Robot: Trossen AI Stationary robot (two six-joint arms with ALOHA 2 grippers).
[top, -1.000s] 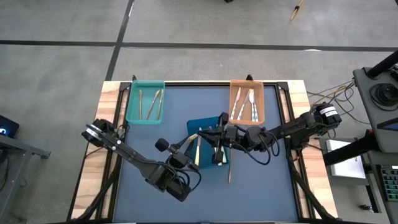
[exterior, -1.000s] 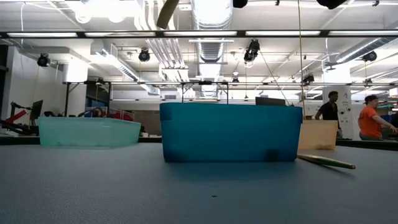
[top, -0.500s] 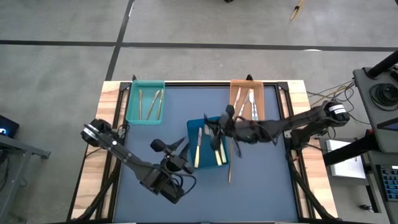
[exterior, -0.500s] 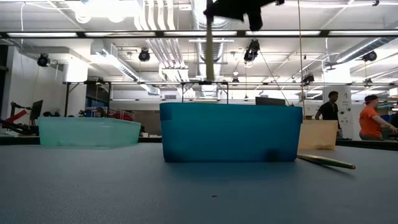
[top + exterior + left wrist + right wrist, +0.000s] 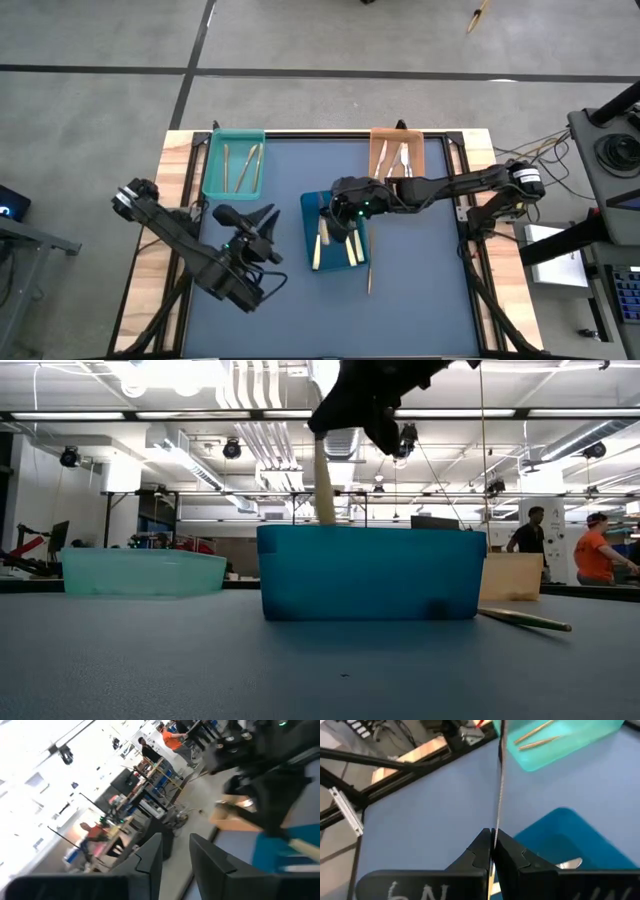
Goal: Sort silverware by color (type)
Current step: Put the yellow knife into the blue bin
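My right gripper (image 5: 337, 207) hovers over the blue tray (image 5: 306, 250), shut on a cream-handled utensil (image 5: 324, 485). Other cream-handled silverware lies in that tray. The utensil's lower end is hidden behind the tray's near wall (image 5: 370, 575). My left gripper (image 5: 265, 222) hangs in the air left of the blue tray, open with nothing between its fingers (image 5: 150, 857). The teal tray (image 5: 212, 165) holds gold-tan pieces and the orange tray (image 5: 376, 165) silvery ones. One more utensil (image 5: 369, 272) lies flat on the mat right of the blue tray. My right gripper pinches the utensil near its middle between its two fingers. The piece runs on past the fingertips, seen edge-on in the wrist view. In the low view it hangs almost upright below the gripper (image 5: 370, 405), cream handle downward, reaching the blue tray's rim.
The teal tray (image 5: 140, 572) stands at the far left and the orange tray (image 5: 510, 577) at the far right of the mat. The loose utensil (image 5: 525, 619) lies close by the blue tray's right side. People stand in the room beyond the table.
My left gripper has drawn back from the blue tray toward the table's left edge and risen. My right gripper has come down over the blue tray and tipped; its utensil has swung from a slant high up to hang almost upright, and has come down to the tray's rim.
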